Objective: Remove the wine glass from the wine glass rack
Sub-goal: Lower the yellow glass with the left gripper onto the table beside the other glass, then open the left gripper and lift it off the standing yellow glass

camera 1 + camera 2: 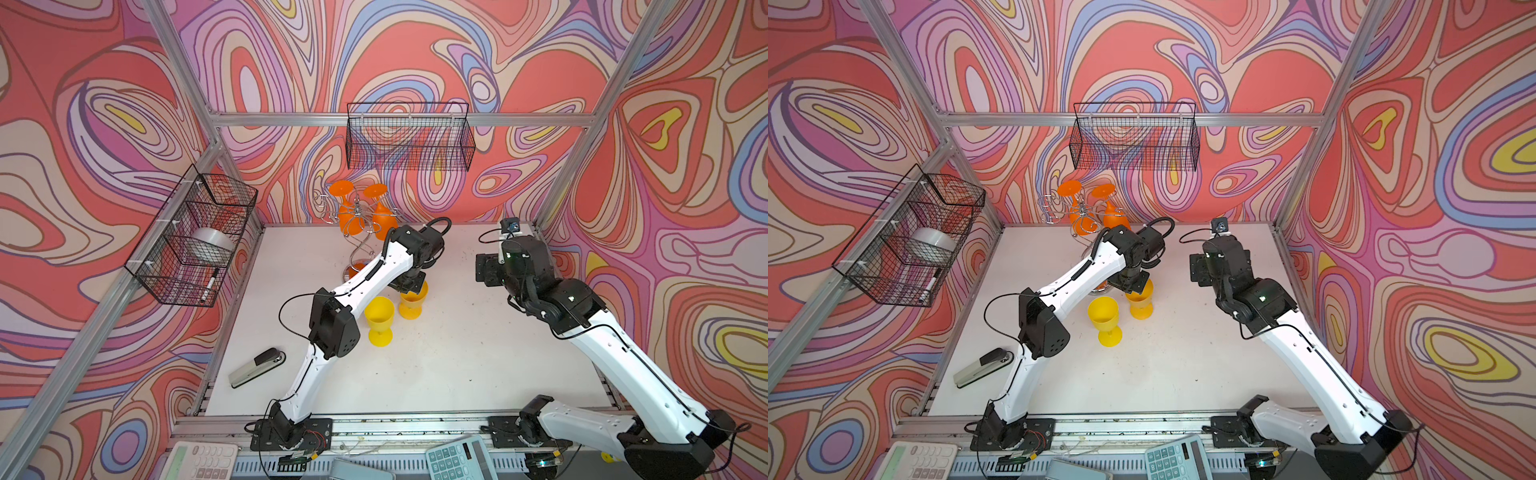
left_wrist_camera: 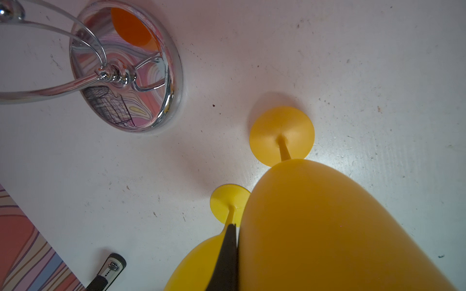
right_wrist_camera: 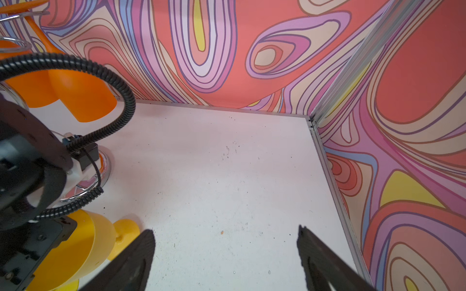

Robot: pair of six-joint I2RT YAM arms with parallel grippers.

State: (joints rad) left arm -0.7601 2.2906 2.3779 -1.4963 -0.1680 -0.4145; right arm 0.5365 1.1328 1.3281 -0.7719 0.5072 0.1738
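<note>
Left gripper (image 1: pixel 409 286) is pinched shut on the rim of the darker-yellow wine glass (image 1: pixel 412 306), which stands upright on the table (image 1: pixel 457 353) at centre frame in both top views, beside a second yellow glass (image 1: pixel 379 320). The wine glass rack (image 1: pixel 358 239) is upper centre, with two orange glasses (image 1: pixel 351 218) hanging upside down. Right gripper (image 3: pixel 225 231), right of centre, is spread wide and holds nothing.

White arms (image 1: pixel 374 272), black joints (image 1: pixel 334 328), corrugated cables (image 3: pixel 126 100)

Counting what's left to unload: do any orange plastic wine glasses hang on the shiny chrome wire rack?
Yes, one orange plastic wine glass and a second orange glass hang upside down from the shiny chrome wire rack.
</note>
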